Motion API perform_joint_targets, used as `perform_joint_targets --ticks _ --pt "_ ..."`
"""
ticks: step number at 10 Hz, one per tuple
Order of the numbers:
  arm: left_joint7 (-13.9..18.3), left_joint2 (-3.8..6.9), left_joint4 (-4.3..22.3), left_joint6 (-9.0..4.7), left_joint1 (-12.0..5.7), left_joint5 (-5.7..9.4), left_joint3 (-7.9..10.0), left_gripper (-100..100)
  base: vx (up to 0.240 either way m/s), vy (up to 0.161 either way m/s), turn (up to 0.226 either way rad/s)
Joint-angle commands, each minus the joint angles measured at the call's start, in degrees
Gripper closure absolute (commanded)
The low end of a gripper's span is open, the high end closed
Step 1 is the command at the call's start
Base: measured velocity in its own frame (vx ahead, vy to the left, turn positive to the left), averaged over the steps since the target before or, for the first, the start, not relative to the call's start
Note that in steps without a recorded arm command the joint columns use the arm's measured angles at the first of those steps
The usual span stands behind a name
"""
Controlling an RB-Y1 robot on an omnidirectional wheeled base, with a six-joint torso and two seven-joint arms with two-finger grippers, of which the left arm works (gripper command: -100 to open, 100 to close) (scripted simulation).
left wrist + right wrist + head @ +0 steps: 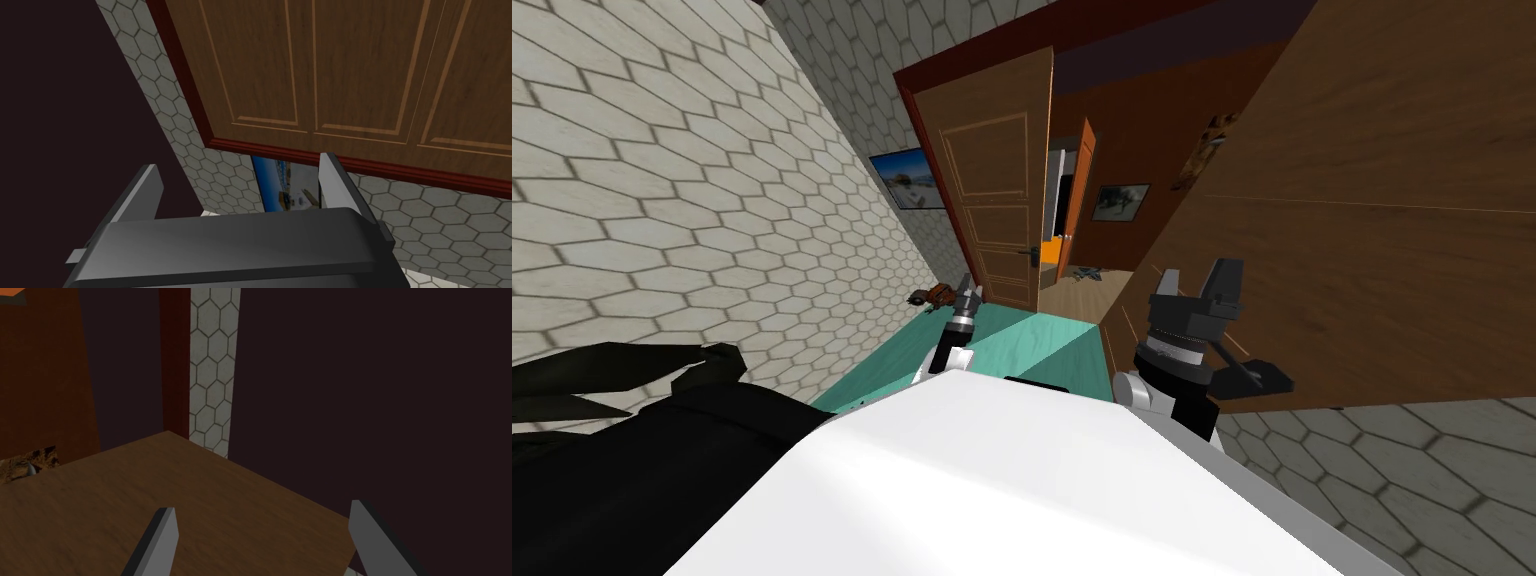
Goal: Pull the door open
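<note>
Geometry matters most here: the plain brown door (1362,220), which I don't take to be the one to pull, sits on my right side. Its broad face runs away from me alongside the right arm, angled out from the tiled wall (1412,490) behind it. The right tool (1197,275) is just beside that face, fingers spread wide with nothing between them. From the right wrist camera the wood lies flat under the fingers, with a corner of the door just past the tips. So the blades run along the face rather than across an edge, and there's nothing to pinch like that, imo. There's a dark lever-shaped bit (1257,375) down by the right wrist; can't tell if it's the door's handle or part of the arm. Left tool (968,292) is also wide and empty, aimed at a separate panelled door (992,190) straight ahead and well apart from it. Right arm is clearly the nearer one to the plain door, but I'd guess the left needs to reach the panelled door's handle before any pull works.
</note>
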Motion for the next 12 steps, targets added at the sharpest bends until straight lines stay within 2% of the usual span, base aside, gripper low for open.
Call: perform_joint_targets --ticks 1,3,4,6,7,11,12 --pt "0.3 0.44 2.3 -0.09 -1.13 0.23 0.27 -100 0.119 -0.040 -0.044" --pt "0.6 0.94 4.3 -0.03 -2.04 0.48 0.47 -100 0.113 -0.012 -0.049" --pt "0.8 1.44 6.3 0.04 -2.97 0.74 0.68 -100 0.132 -0.007 -0.085" --pt "1.1 1.95 8.5 0.10 -3.94 1.00 0.89 -100 0.127 -0.013 -0.067" --pt "1.4 2.45 10.6 0.17 -4.90 1.26 1.11 -100 0.159 -0.010 -0.075" --pt "2.1 3.47 15.0 0.30 -6.89 1.80 1.55 -100 0.119 -0.015 -0.057" --pt "2.4 3.97 17.2 0.37 -7.89 2.08 1.77 -100 0.110 -0.022 -0.100"
